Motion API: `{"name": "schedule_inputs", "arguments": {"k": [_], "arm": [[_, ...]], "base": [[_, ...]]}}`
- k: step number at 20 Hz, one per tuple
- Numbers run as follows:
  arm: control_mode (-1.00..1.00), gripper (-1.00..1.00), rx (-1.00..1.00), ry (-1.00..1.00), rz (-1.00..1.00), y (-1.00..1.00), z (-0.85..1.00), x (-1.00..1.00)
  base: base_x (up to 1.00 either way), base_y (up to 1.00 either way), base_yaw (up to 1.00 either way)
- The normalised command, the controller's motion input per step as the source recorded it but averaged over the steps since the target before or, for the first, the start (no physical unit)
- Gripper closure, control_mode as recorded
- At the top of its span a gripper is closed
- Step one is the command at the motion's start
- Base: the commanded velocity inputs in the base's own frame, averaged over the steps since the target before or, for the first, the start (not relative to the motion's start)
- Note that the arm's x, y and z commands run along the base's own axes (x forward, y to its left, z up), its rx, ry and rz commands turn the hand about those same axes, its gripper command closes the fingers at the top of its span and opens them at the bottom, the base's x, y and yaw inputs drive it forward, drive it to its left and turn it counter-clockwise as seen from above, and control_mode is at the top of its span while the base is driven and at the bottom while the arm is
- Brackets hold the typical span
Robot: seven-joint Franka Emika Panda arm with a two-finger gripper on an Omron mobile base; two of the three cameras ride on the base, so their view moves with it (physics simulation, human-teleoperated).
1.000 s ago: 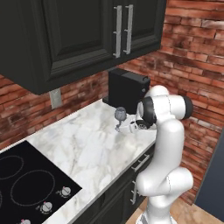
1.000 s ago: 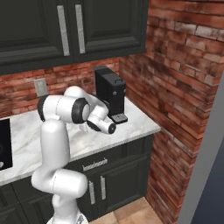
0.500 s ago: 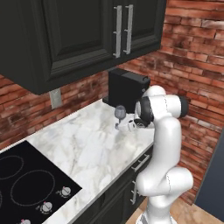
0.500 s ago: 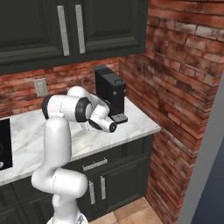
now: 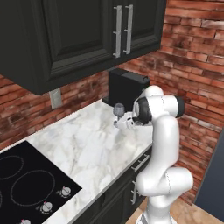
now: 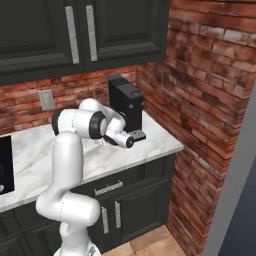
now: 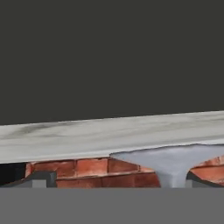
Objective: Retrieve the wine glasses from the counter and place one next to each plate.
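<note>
Arm folded forward, open end effector (image 5: 119, 124) level at wine glass (image 5: 118, 110).

On the counter (image 5: 87, 148), a wine glass (image 5: 118, 111) stands before the coffee machine (image 5: 127, 87), between my spread fingers (image 5: 120, 124); the cooktop (image 5: 26, 183) lies far left

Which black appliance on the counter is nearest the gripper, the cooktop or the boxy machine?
The boxy machine in the brick corner; the open gripper is just before it. The cooktop lies far along the counter.
</note>
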Motion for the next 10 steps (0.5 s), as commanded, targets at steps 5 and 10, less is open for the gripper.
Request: {"name": "schedule_inputs", "arguments": {"k": [5, 10], "arm": [[-1.00, 1.00, 0.00, 0.00, 0.00, 0.53, -0.34, 0.17], [-1.00, 1.00, 0.00, 0.00, 0.00, 0.63, -0.27, 0.34]], "base": [[0.00, 0.00, 0.00], [0.00, 0.00, 0.00]]}}
